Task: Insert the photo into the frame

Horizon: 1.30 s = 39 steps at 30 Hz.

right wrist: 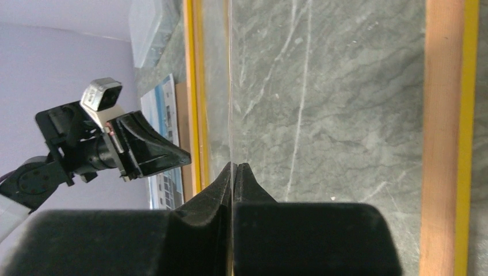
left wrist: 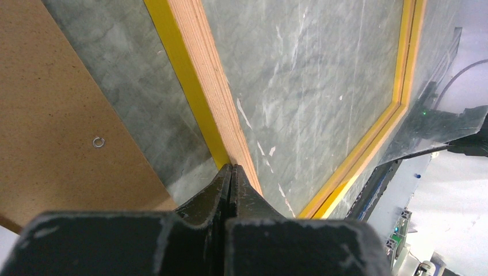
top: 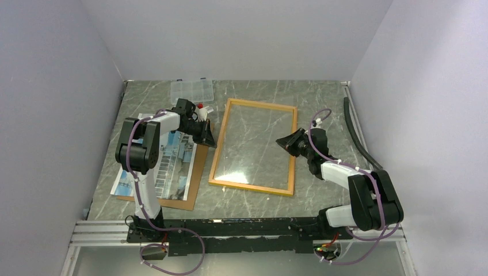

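Note:
The frame (top: 220, 144), with a thin yellow-orange border, lies flat on the marble table, back side up. The photo (top: 172, 164) of a pale building lies left of it on a brown backing board (top: 195, 172). My left gripper (top: 212, 141) is shut with nothing between its fingers. Its tip (left wrist: 231, 168) is at the frame's left rail (left wrist: 201, 86). My right gripper (top: 279, 142) is over the frame's right part, shut on the edge of a thin clear sheet (right wrist: 229, 86). That sheet (left wrist: 437, 126) rises tilted above the frame's right side.
A small clear plastic compartment box (top: 191, 89) stands at the back, beyond the frame's top left corner. A dark cable (top: 354, 129) runs along the right wall. A small metal ring (left wrist: 98, 141) lies on the backing board.

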Each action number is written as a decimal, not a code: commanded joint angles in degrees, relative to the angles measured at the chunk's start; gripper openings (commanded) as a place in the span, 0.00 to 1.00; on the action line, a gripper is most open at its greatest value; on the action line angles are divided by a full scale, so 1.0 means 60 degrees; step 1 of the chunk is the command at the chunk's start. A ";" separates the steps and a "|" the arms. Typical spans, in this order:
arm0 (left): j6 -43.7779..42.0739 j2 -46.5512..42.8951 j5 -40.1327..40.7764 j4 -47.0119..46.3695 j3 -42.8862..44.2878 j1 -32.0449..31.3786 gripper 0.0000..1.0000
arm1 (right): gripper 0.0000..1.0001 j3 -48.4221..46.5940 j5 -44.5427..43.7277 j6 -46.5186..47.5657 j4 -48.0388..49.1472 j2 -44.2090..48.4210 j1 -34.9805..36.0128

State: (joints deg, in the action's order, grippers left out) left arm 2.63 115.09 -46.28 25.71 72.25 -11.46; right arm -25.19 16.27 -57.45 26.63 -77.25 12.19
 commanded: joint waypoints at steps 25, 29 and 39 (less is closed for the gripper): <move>-0.0124 -0.0227 -0.0053 0.0123 -0.0238 -0.0257 0.03 | 0.84 -0.2494 -0.0319 0.2938 -0.4843 -0.0148 0.0099; -0.0139 -0.0254 -0.0051 0.0125 -0.0240 -0.0243 0.03 | 0.84 -0.2553 -0.0281 0.3129 -0.5188 -0.0051 0.0031; -0.0090 -0.0255 -0.0095 0.0137 -0.0223 -0.0243 0.03 | 0.83 -0.2601 -0.0150 0.3277 -0.5386 -0.0081 -0.0141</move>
State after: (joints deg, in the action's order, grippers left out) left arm 2.63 115.09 -46.87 25.65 71.96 -12.25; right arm -37.89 15.05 -38.98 -6.02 -78.32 11.64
